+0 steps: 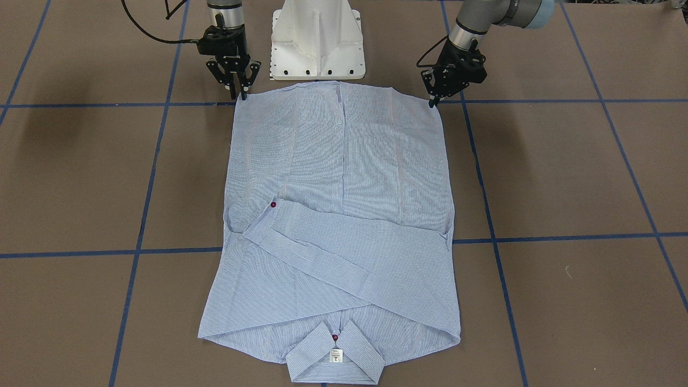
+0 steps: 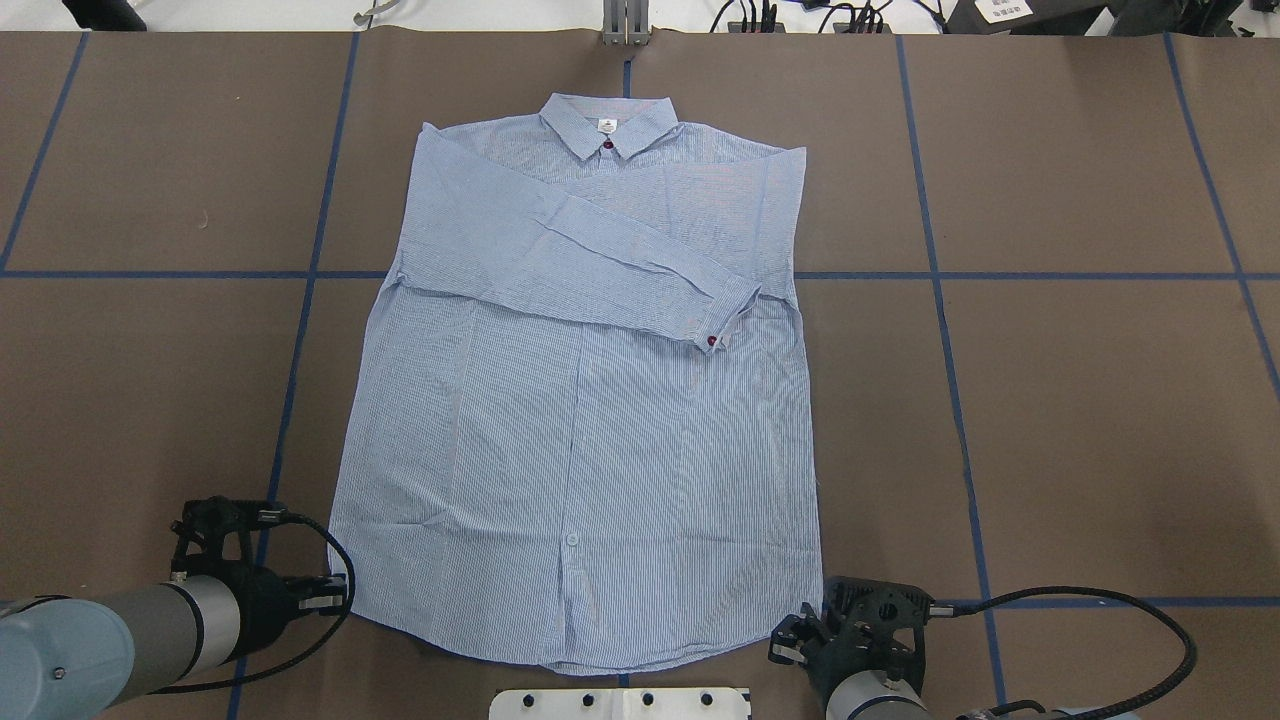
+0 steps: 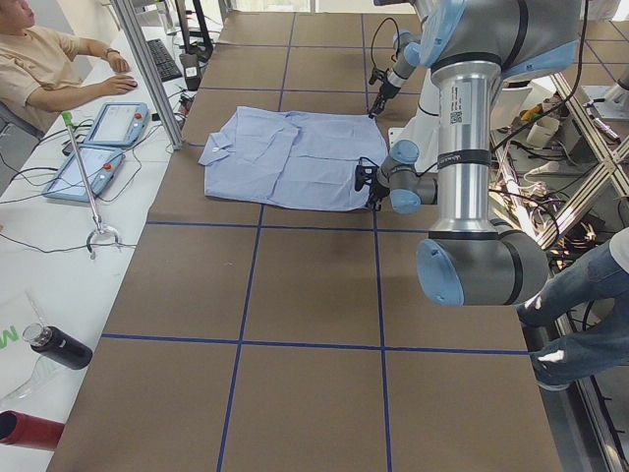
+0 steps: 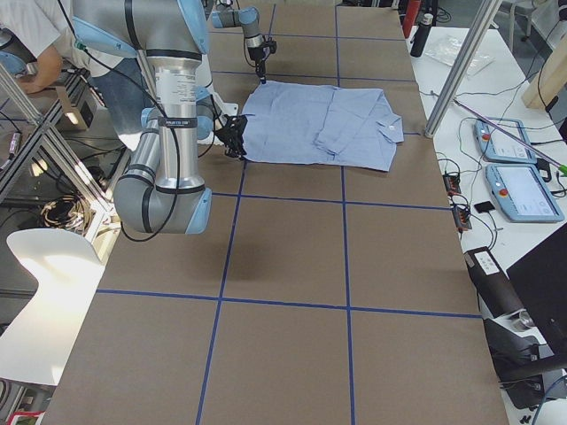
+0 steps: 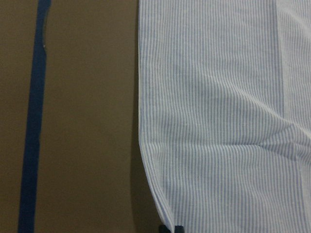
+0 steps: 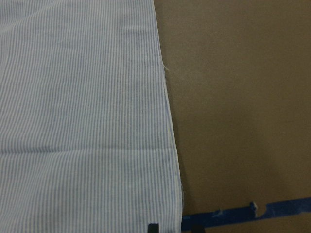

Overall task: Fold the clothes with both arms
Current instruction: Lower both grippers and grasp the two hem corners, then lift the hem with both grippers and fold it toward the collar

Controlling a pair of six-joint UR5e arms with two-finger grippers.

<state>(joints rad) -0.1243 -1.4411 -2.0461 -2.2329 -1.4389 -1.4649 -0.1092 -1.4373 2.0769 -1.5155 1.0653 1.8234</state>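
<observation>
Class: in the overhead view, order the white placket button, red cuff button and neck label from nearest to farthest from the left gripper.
From the left gripper at the hem corner of the shirt:
1. White placket button, near the hem.
2. Red cuff button, mid-shirt on the folded sleeve.
3. Neck label, at the far collar.

Leaving bare brown table (image 1: 564,172) open down the left and right sides of the front-facing view. Covering the centre from top to bottom with a flat light blue striped shirt (image 1: 344,177). Crowding the top edge with the white pedestal base (image 1: 317,48) at centre and with the right gripper (image 1: 239,95) and left gripper (image 1: 431,101) at the shirt's upper corners.
</observation>
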